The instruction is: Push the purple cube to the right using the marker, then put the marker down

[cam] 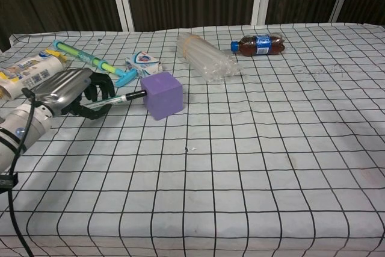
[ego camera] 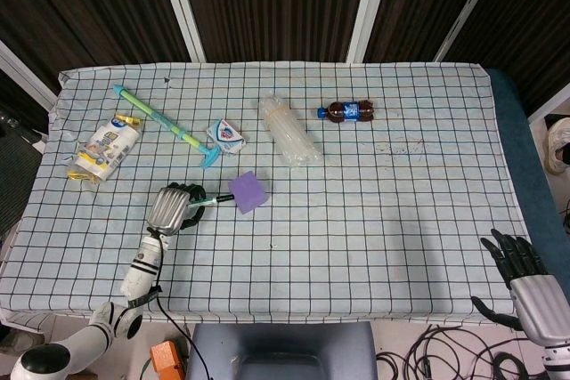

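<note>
We see the left hand (cam: 75, 91) grasping the marker (cam: 117, 99), whose black tip touches the left face of the purple cube (cam: 161, 94) on the checked tablecloth (cam: 252, 148). Most of the marker's barrel is hidden inside the fingers. The right hand (ego camera: 525, 278), cut off at the head view's corner, lies released with fingers spread.

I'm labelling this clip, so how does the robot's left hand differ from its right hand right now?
The left hand grips a black-tipped marker over the checked tablecloth; the right hand holds nothing, fingers spread. The left reaches toward the purple cube; the right sits off the table's corner. Both are dark-fingered with silver backs.
</note>
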